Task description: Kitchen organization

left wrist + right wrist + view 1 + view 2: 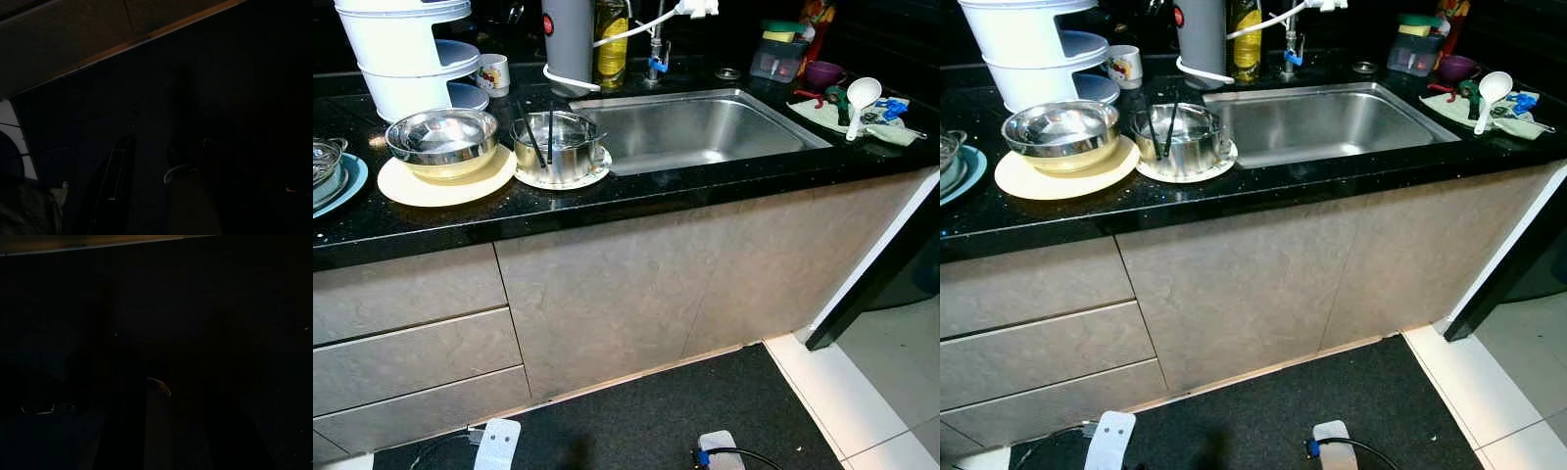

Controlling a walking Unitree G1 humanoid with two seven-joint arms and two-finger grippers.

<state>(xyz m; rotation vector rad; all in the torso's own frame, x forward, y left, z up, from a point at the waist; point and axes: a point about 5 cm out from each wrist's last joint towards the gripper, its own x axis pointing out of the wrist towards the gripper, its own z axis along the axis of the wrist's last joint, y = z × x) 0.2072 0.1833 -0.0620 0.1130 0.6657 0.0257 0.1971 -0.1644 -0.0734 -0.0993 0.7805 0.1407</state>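
- At the far left edge of the head view, a blue plate (350, 186) carries a glass-lidded dish, cut off by the frame.
- Upper left: a white tiered container (406, 54) stands on the black countertop (607, 201).
- Just below it, a steel bowl (442, 137) sits nested in a yellow bowl on a cream plate (440, 186).
- Right of that, a steel pot (556, 145) holding black chopsticks rests on a white plate.
- Upper centre: the steel sink (695, 127), a tap and a bottle behind it.
- Upper right: a white ladle (860, 98) lies on a cloth.
- Both arms hang idle; the wrist views are too dark, so for either gripper's opening I cannot tell.
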